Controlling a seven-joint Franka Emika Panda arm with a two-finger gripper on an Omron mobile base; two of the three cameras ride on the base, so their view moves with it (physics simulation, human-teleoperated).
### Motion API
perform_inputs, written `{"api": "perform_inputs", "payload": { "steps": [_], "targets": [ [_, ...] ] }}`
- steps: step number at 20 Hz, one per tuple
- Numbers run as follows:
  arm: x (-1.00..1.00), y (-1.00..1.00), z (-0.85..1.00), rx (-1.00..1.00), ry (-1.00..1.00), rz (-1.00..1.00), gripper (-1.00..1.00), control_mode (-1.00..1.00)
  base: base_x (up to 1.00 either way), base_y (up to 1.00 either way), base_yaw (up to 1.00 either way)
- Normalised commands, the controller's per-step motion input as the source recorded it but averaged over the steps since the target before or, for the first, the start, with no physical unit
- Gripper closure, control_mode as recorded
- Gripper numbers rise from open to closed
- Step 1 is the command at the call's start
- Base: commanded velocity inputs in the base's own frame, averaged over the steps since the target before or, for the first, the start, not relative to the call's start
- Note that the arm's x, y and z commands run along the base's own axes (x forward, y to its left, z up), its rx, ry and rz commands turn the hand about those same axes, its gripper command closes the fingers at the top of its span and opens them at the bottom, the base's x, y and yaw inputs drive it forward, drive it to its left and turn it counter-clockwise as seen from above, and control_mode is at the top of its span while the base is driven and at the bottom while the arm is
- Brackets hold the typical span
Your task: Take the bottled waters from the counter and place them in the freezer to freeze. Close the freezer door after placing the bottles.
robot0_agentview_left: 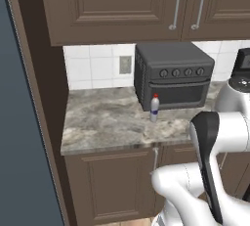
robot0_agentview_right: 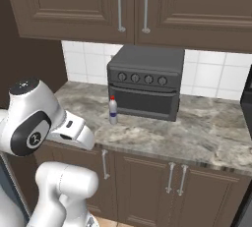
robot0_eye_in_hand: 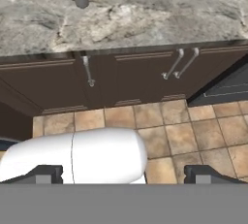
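Standing on counter (robot0_agentview_left: pixel 107 122) — red-capped bottle (robot0_agentview_left: pixel 155 107) | freezer door (robot0_agentview_left: pixel 19 137) at left base view's edge

The robot arm (robot0_agentview_right: pixel 34 123) consists of glossy white, rounded tubular links. Joint sections are dark charcoal: a long curved dark band (robot0_agentview_left: pixel 209 161) runs along one link, and a round dark joint cap (robot0_agentview_right: pixel 30 135) bears a small pale circular marking. Two small dark grey finger tips (robot0_eye_in_hand: pixel 47 173) have blocky, squared ends.

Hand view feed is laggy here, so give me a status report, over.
Claw open, empty, aimed at cabinet fronts. Red-capped bottle upright on counter, just before the toaster oven. Nothing blocking it.
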Motion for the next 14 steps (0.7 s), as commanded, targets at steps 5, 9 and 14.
{"api": "perform_inputs", "payload": {
  "steps": [5, 9, 14],
  "targets": [
    [0.00, 0.00, 0.00, 0.00, 0.00, 0.00, -1.00, 1.00, 0.25, 0.00, 0.00],
    [0.00, 0.00, 0.00, 0.00, 0.00, 0.00, -1.00, 1.00, 0.01, 0.00, 0.00],
    [0.00, 0.00, 0.00, 0.00, 0.00, 0.00, -1.00, 1.00, 0.00, 0.00, 0.00]
  ]
}}
